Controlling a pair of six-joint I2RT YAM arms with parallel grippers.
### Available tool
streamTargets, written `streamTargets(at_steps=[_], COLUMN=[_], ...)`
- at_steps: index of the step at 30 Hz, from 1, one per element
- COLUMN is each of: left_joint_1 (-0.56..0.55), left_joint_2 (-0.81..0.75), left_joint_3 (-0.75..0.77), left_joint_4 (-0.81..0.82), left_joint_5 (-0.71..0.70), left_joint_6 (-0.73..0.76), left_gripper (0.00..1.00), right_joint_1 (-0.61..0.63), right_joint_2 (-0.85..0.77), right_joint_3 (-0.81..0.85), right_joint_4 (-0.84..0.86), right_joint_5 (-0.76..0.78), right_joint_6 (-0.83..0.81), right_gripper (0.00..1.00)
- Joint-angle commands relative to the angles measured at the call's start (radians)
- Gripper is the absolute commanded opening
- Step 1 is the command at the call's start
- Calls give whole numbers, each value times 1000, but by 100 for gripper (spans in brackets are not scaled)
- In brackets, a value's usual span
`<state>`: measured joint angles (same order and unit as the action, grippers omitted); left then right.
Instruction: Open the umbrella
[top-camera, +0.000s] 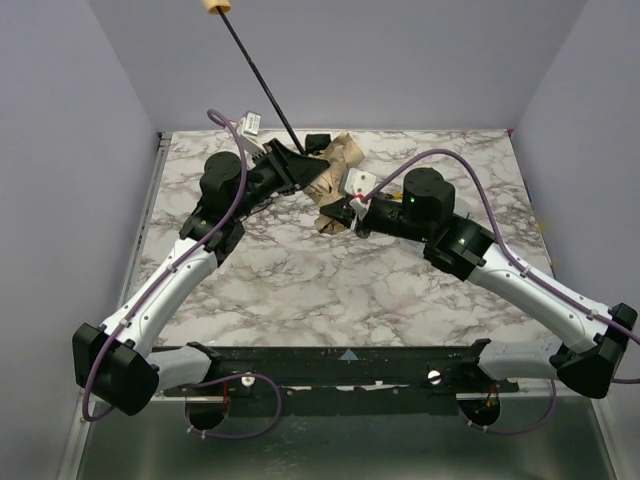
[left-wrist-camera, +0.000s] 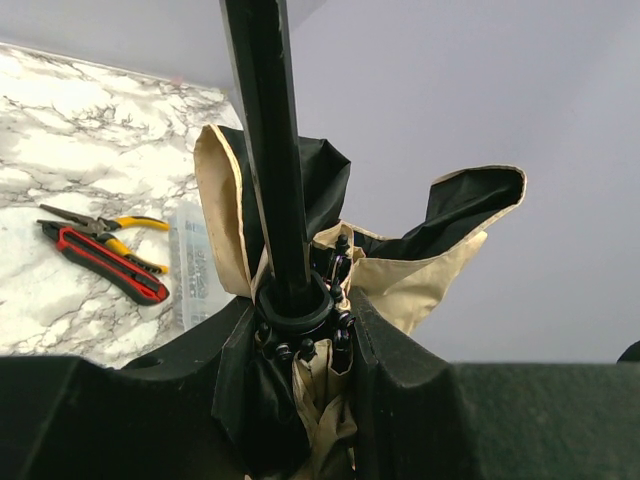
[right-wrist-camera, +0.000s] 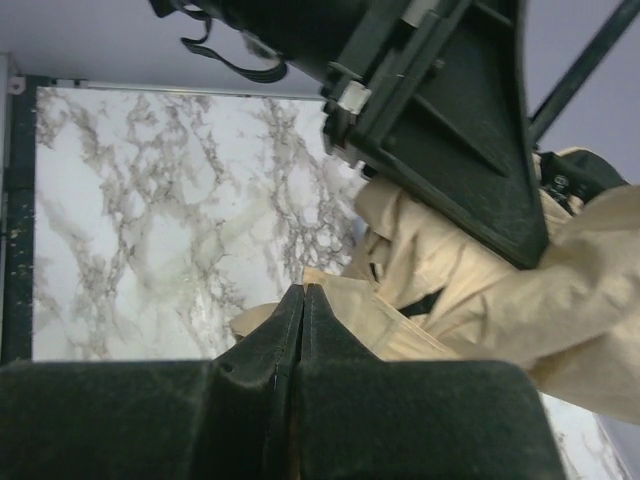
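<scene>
Low centre of its own wrist view, the right gripper (right-wrist-camera: 304, 305) is closed right down, pads flush. The tan hem of the umbrella (top-camera: 338, 165) runs into the tips. Reads as a pinch on thin cloth; how much is caught, can't tell.

Lower centre of the left wrist view, the left gripper (left-wrist-camera: 300, 345) is part open. Its fingers (left-wrist-camera: 390, 370) sit either side of the runner collar (left-wrist-camera: 298, 305), where the ribs bunch round the shaft (left-wrist-camera: 265, 120). It has hold there.

Umbrella sits upper centre of top view, between the two grippers, above the marble table (top-camera: 300, 290). Canopy crumpled, not spread; whether it touches the marble, can't tell. Shaft slants to upper left, oval handle (top-camera: 215, 7) at top edge of frame, in the air.

Handling (judgement):
- Light overall.
- Cloth is soft and slippery, no purchase for pushing; a pinch only tugs it.
- Ribs are thin, prob. easy to bend.
- Shaft + collar are the stiff parts: take collar w/ one gripper, shaft or handle w/ the other, push along the shaft axis.
- Long shaft acts as a lever, may swing.

Views:
- Left wrist best shows black lining and rib joints. It also shows pliers (left-wrist-camera: 110, 222), a red-black tool (left-wrist-camera: 100, 262) and a clear box (left-wrist-camera: 190, 265) at mid-left, the pliers and box partly seen from the top too.
- Top view alone gives the handle + full shaft.
- Right wrist alone shows the pads meeting at the hem.
</scene>
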<state>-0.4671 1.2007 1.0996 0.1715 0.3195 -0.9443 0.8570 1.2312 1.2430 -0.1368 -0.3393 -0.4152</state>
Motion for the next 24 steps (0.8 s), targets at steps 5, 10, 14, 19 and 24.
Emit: streamTargets(at_steps=[5,10,14,19,24], left_joint_1=[-10,-8,2,4,4], left_joint_2=[6,8,-2,-16,-13], left_joint_3=[67,69,53,34,28], left_joint_4=[84,86,86,111,121], left_joint_5=[-27,-28,-17,7,12], left_joint_6=[-33,-25,-22,-13,-21], left_gripper=[0,0,0,0,0], right_joint_1=[45,52,51,50,50], right_joint_2=[22,10,-57,-171,-182], right_joint_3=[7,-7,-16,-82,-84], right_joint_4=[-71,-67,-40,74,128], right_joint_5=[-129,-120,-38,164,207], right_joint_6=[37,44,47,47,-14], right_gripper=[0,0,10,30,42])
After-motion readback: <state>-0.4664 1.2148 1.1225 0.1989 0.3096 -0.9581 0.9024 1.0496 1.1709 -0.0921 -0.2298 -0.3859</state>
